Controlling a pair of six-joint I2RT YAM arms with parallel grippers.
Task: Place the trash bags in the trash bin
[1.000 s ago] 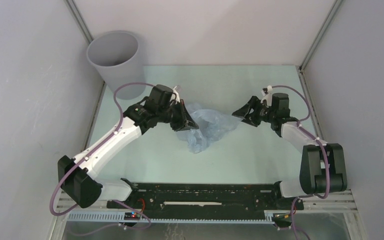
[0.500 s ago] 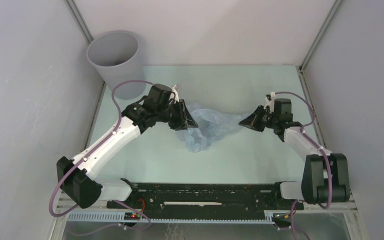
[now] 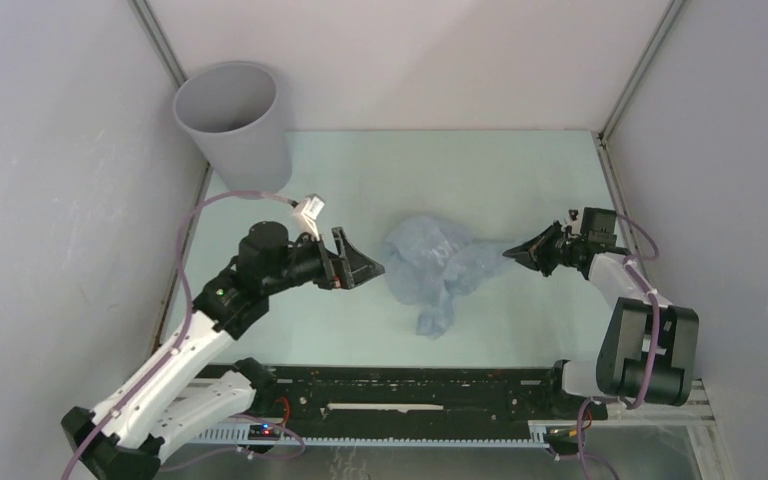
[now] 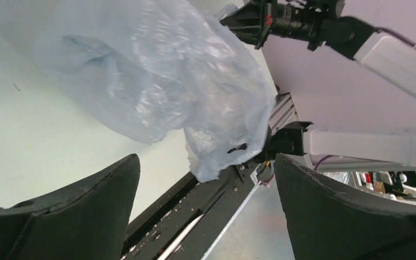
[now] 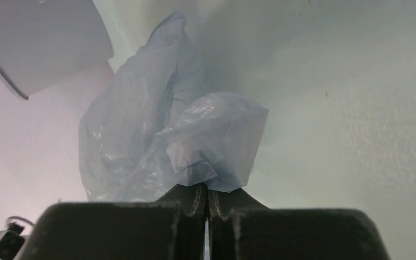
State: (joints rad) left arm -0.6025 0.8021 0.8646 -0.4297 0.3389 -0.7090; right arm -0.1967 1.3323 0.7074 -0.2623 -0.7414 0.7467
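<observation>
At the table's (image 3: 520,170) middle, the bag (image 3: 430,262) is pinched by the right gripper (image 3: 511,253), the left gripper (image 3: 365,264) spread wide beside it. A lift to the far-left-corner bin (image 3: 230,115) is likely called for next.

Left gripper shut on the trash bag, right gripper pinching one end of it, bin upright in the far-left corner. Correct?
No: the left gripper is open, with the trash bag out beyond its fingers, as the left wrist view shows. The right gripper does pinch one end of it, and the trash bin stands upright in the far-left corner.
</observation>
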